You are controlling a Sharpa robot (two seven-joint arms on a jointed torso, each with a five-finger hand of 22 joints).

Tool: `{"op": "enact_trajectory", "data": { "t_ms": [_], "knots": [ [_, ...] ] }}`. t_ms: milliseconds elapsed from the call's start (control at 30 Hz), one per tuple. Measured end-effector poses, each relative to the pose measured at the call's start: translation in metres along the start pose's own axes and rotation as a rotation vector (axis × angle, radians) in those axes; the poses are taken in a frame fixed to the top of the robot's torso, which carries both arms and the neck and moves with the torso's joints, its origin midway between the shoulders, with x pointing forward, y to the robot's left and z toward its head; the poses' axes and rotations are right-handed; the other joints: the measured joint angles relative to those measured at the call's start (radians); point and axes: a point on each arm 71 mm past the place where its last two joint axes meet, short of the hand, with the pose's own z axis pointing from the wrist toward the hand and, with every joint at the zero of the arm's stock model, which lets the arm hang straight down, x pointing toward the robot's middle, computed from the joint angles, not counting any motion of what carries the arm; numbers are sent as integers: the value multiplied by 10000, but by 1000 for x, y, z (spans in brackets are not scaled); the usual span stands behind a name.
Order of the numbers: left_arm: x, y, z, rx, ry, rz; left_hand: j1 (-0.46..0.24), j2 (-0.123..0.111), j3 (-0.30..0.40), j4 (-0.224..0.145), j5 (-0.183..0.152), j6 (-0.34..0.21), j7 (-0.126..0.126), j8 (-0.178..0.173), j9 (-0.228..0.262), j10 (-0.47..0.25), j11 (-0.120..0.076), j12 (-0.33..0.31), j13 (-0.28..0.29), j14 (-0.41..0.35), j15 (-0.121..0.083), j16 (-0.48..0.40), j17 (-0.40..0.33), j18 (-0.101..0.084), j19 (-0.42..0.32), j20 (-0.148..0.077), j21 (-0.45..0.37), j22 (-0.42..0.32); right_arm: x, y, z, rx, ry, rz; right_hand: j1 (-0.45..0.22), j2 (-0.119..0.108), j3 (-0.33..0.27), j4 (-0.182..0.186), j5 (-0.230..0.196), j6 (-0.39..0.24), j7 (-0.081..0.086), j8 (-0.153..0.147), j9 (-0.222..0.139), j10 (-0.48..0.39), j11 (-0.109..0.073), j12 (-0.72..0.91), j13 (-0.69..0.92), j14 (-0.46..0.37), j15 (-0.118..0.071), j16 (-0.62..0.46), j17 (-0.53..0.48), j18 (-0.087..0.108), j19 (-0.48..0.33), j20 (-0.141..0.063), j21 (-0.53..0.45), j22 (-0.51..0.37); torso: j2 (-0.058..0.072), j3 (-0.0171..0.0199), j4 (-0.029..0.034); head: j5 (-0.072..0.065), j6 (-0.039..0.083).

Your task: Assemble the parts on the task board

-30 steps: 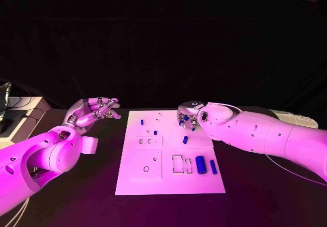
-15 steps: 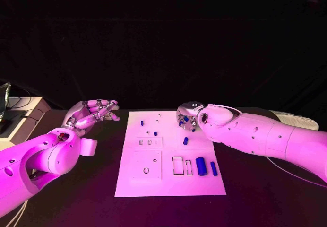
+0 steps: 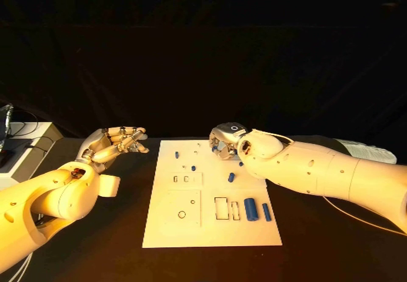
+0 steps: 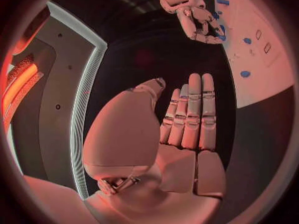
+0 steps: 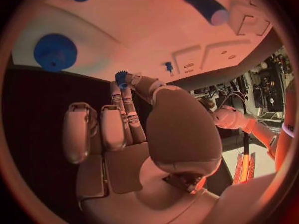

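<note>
The white task board [image 3: 212, 232] lies in the middle of the black table. My right hand [image 3: 224, 141] hovers over its far edge and pinches a small blue part [image 5: 120, 77] between thumb and a finger. Several blue parts lie on the board: a small peg [image 3: 176, 155], another [image 3: 230, 177], a thick cylinder [image 3: 250, 206] and a thinner one [image 3: 265, 212] near rectangular slots. My left hand [image 3: 114, 144] hangs above the table left of the board, fingers loosely curled, holding nothing. In the left wrist view my left hand's palm [image 4: 181, 149] is bare, and the right hand [image 4: 196, 15] shows beyond it.
A pale box with cables [image 3: 21, 147] stands at the table's left edge. A white object [image 3: 369, 150] lies behind my right arm. My right forearm [image 3: 322, 173] stretches across the table beside the board's right edge.
My right hand has drifted a little to the left over the board's far edge, still pinching the blue part. My left hand has hardly moved.
</note>
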Motion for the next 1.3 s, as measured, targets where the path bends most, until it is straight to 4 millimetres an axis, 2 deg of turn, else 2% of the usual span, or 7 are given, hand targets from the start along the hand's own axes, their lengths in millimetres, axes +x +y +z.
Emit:
{"op": "enact_trajectory", "data": {
  "t_ms": [167, 267, 500, 800, 933, 1067, 1300],
  "knots": [
    [0, 0, 0, 2, 8, -3, 0, 0, 0, 0, 0, 0, 0, 0, -1, 0, 0, 0, 0, -26, 25, 39, 6, -1, 0, 0, 13, 3, -2, 8, 8, 50, -414, -57, 0, 0, 0, 0, -3, 0, 0, 0, 10, 0, 0, 0, 0, 0, 0, 0, 14, 2, 0, 0, 0, 24, 25, -9, 28, -2, 24],
    [0, 0, 0, 9, 17, -10, 0, 0, 0, 0, 0, 0, 0, 0, -1, 0, 0, 0, 0, -37, 35, 50, 24, 0, 0, 0, 40, 14, -3, 12, 14, 94, -660, -93, 0, 0, 28, -28, 45, 0, 0, 0, 20, 0, 0, -3, 0, 0, 1, 39, 35, 16, -1, 0, 0, 43, 37, -33, 59, -27, 29],
    [2, -2, 0, 44, 55, -34, 0, 0, 0, 0, 0, 0, 0, 0, 9, 0, 0, 0, 0, -37, 35, 49, 37, 0, 1, 0, 40, 13, -1, 21, 22, 158, -1051, -126, 0, 0, 39, -41, 47, 0, 0, 0, 32, 0, 0, -16, 0, -1, 1, 39, 39, 22, -1, 0, 0, 56, 103, -121, 176, -134, 46],
    [3, -4, 1, 84, 78, -55, 0, 0, 0, 0, 2, 0, 0, 0, 8, 0, 0, 0, 0, -36, 35, 48, 36, 0, 1, 1, 40, 23, 0, 22, 26, 253, -1378, -293, 0, 0, 38, -41, 46, -1, 0, -1, 51, 0, 0, -43, 0, 0, 1, 38, 38, 23, -1, 0, 0, 56, 199, -236, 292, -150, 81],
    [3, -4, 1, 99, 82, -60, 0, 0, -1, 0, 4, 0, 0, 0, 8, 0, 0, 0, -1, -36, 36, 48, 35, 0, 1, 1, 40, 23, 0, 21, 27, 291, -1448, -378, 1, 0, 38, -41, 45, -1, 0, -1, 58, 0, 0, -56, 0, -1, 1, 38, 46, 24, -1, 0, -1, 55, 240, -272, 340, -157, 104],
    [2, -5, 0, 108, 80, -57, 0, 0, -1, 1, 4, 0, 0, 0, 7, 0, 0, 0, 0, -36, 36, 48, 35, 0, 1, 1, 40, 22, 0, 20, 27, 327, -1511, -482, 1, 0, 37, -41, 43, -1, 0, -1, 65, 0, 0, -82, 0, -1, 1, 38, 52, 25, -1, 0, 46, 55, 278, -297, 371, -175, 118],
    [1, -5, 0, 110, 69, -50, 0, 0, -1, 1, 5, 0, 0, 0, 7, 0, 0, 0, -1, -36, 36, 48, 35, 1, 1, 1, 40, 22, 0, 19, 27, 371, -1589, -665, 1, 0, 38, -42, 39, -1, 0, 21, 71, 0, 0, -121, 0, -1, 1, 38, 51, 26, -1, 0, 46, 72, 328, -314, 397, -183, 144]
  ]
}}
